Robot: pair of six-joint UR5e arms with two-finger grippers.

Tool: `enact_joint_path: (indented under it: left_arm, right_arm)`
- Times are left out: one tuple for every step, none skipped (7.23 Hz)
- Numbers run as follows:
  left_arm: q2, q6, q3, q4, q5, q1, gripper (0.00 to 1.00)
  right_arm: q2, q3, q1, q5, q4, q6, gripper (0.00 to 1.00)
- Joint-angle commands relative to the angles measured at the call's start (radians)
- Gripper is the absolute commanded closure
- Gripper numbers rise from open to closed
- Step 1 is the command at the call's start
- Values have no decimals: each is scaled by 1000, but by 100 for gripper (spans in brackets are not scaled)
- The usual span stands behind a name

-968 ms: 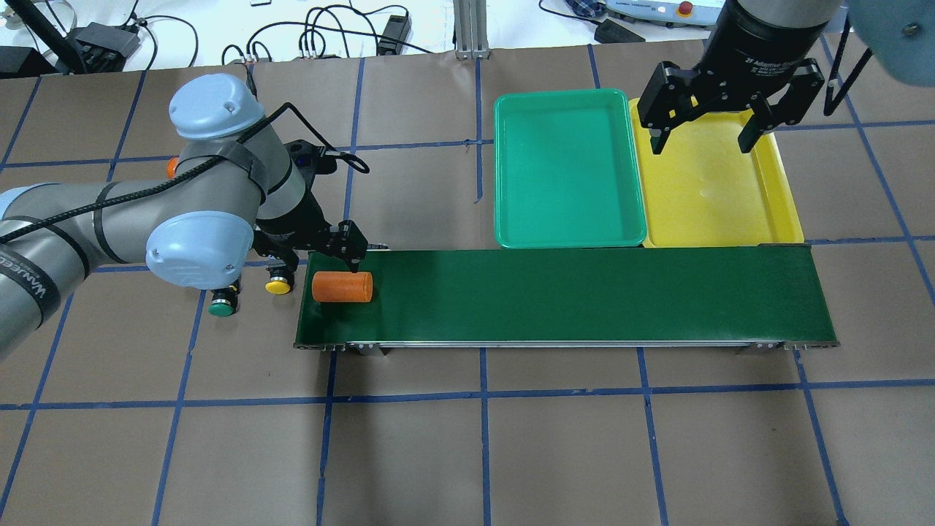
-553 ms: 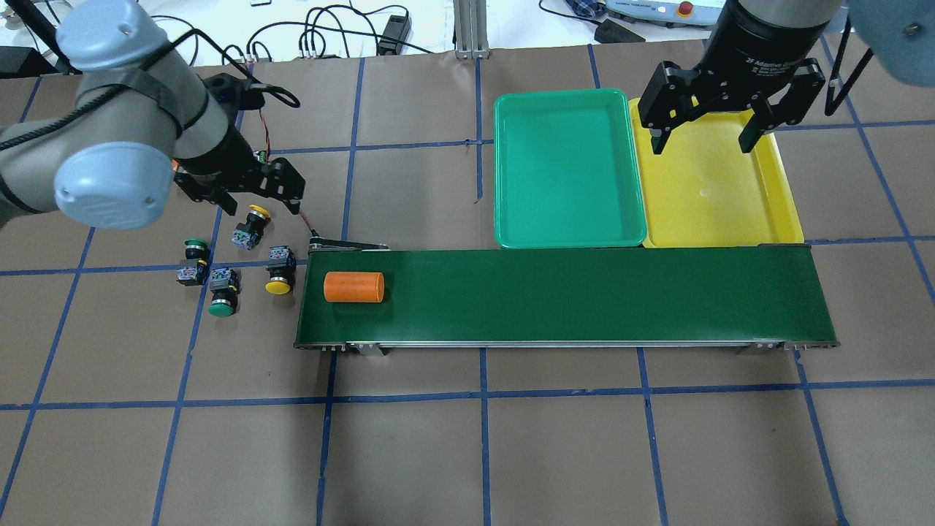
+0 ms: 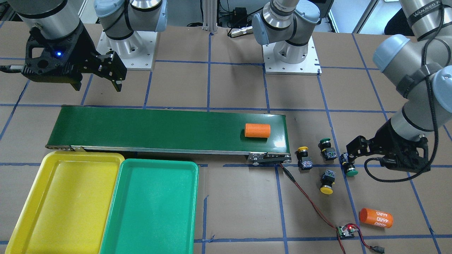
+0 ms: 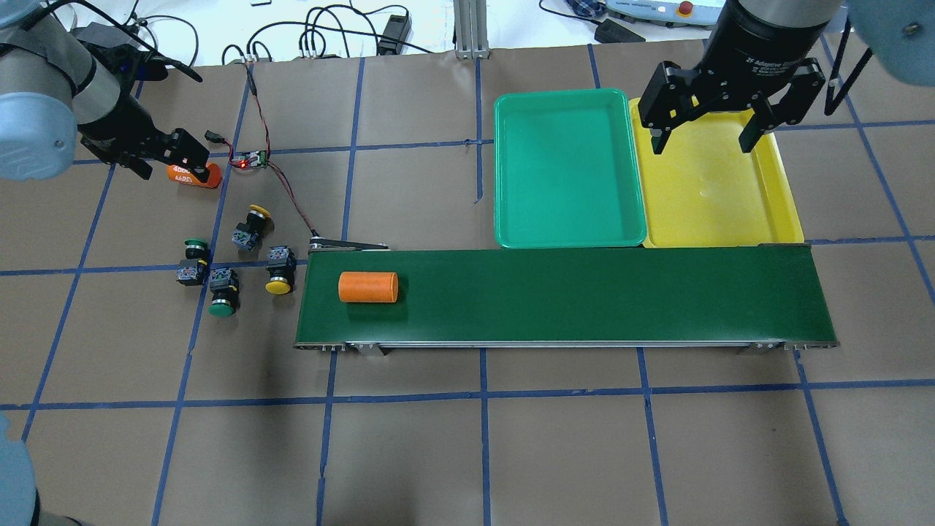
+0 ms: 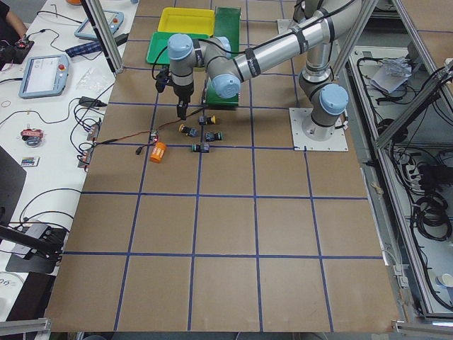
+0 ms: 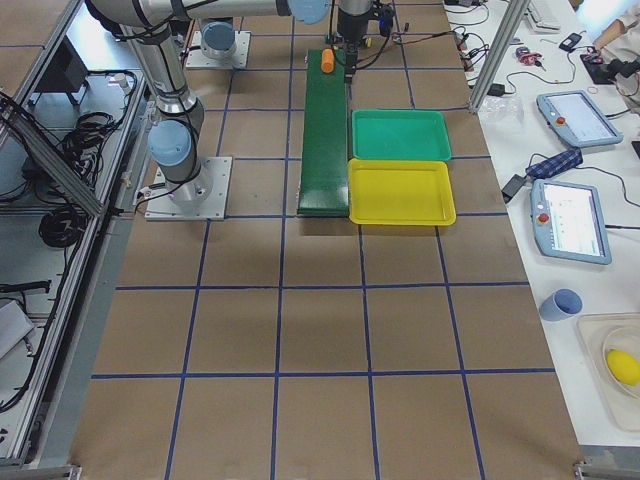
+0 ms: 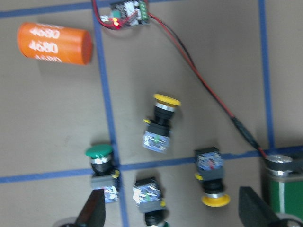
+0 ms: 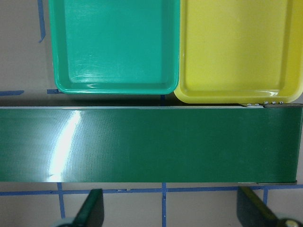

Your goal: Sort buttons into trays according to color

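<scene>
Several buttons lie on the brown table left of the conveyor. Two are yellow-capped (image 4: 250,225) (image 4: 280,272) and two are green-capped (image 4: 193,259) (image 4: 220,292). The left wrist view looks straight down on them, with a yellow one (image 7: 161,124) in the middle. My left gripper (image 4: 162,161) hangs open and empty, above and behind the buttons, near an orange cylinder (image 4: 197,176). The green tray (image 4: 570,226) and the yellow tray (image 4: 774,212) sit side by side behind the belt's right half, with nothing in them. My right gripper (image 4: 703,137) hovers open over the yellow tray.
A dark-green conveyor belt (image 4: 584,299) carries a second orange cylinder (image 4: 367,287) near its left end. A small circuit board (image 4: 253,158) with a red-black wire runs to the belt's corner. Cables and devices line the far table edge.
My left arm has pulled away from the belt's left end, moving back and left past the buttons. The orange cylinder on the belt has drifted right. The right arm has not moved.
</scene>
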Motion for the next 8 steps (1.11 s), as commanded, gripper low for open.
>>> enact_joint_path:
  left_arm:
    - [-144, 117, 116, 5, 2, 17, 0]
    - [-211, 142, 171, 28, 5, 23, 0]
    - [-277, 150, 233, 29, 10, 26, 0]
    - [-322, 156, 277, 27, 54, 24, 0]
    - [-353, 156, 307, 24, 62, 26, 0]
    - [-371, 156, 322, 21, 62, 26, 0]
    - [-385, 156, 325, 21, 54, 26, 0]
    - [-393, 156, 325, 21, 51, 26, 0]
  right_arm:
    - [0, 0, -1, 0, 0, 0, 0]
    - [0, 0, -1, 0, 0, 0, 0]
    - [0, 2, -1, 1, 0, 0, 0]
    - [0, 2, -1, 1, 0, 0, 0]
    - [0, 2, -1, 1, 0, 2, 0]
    - [0, 2, -1, 1, 0, 2, 0]
    - [0, 2, -1, 1, 0, 2, 0]
    - [0, 2, -1, 1, 0, 2, 0]
